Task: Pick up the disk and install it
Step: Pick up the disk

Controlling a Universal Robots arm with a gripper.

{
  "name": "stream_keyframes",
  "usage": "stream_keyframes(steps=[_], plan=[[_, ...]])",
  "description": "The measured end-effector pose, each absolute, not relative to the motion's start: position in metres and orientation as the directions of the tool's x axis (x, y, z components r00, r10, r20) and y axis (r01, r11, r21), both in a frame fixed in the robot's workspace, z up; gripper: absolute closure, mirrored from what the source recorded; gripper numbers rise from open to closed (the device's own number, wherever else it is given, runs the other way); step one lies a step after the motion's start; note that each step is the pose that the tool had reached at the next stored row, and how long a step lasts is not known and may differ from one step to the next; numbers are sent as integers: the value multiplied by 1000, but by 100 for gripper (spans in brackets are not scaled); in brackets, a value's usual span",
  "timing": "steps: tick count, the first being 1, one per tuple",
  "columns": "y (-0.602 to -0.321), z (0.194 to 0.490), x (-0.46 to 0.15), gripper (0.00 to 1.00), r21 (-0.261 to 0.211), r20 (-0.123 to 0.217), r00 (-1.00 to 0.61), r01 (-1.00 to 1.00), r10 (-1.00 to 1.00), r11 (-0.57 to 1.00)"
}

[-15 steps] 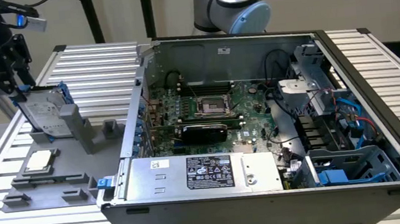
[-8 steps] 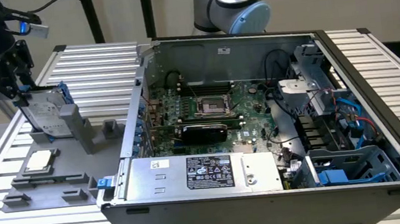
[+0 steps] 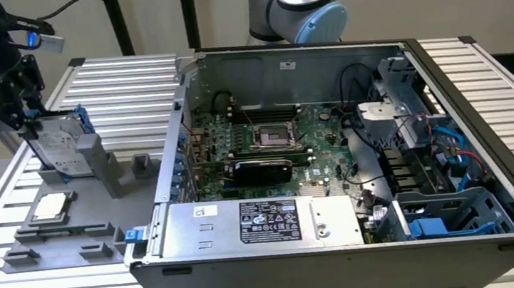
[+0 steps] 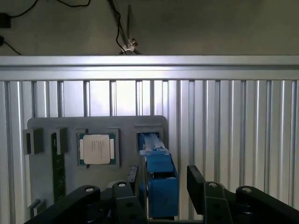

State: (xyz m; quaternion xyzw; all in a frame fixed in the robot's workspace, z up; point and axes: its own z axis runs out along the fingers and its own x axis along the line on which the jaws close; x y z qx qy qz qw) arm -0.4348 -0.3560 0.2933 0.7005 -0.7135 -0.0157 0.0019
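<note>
Grey fixture plate (image 3: 101, 210) lay on the ribbed aluminium bench (image 3: 126, 79), toward its edge at the exterior view's left. It held a square processor chip (image 3: 51, 206) in a recess and the disk (image 3: 57, 147) upright in a slot. End effector (image 3: 24, 114) stood open, one finger on either side of the disk's blue frame. Open computer case (image 3: 325, 58) occupied the bench's middle, with a beige wall behind.

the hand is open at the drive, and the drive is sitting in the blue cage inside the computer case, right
Not quite. The hand is open at the drive, but the drive stands upright in the grey holder on the table, outside the computer case, not in the blue cage. The exterior view shows this.
</note>
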Motion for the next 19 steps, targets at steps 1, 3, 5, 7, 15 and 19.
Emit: stream_keyframes(steps=[1,3,5,7,15,19], plan=[[-356,293,-435,46,25,-19,-18,-1000,-1000,17],[-357,292,-435,46,25,-19,-16,-1000,-1000,16],[-357,291,-435,46,25,-19,-11,-1000,-1000,11],[-357,290,-436,46,25,-19,-5,-1000,-1000,4],[-357,288,-436,46,25,-19,3,-1000,-1000,-4],[-357,288,-436,48,23,-19,3,-1000,-1000,-4]])
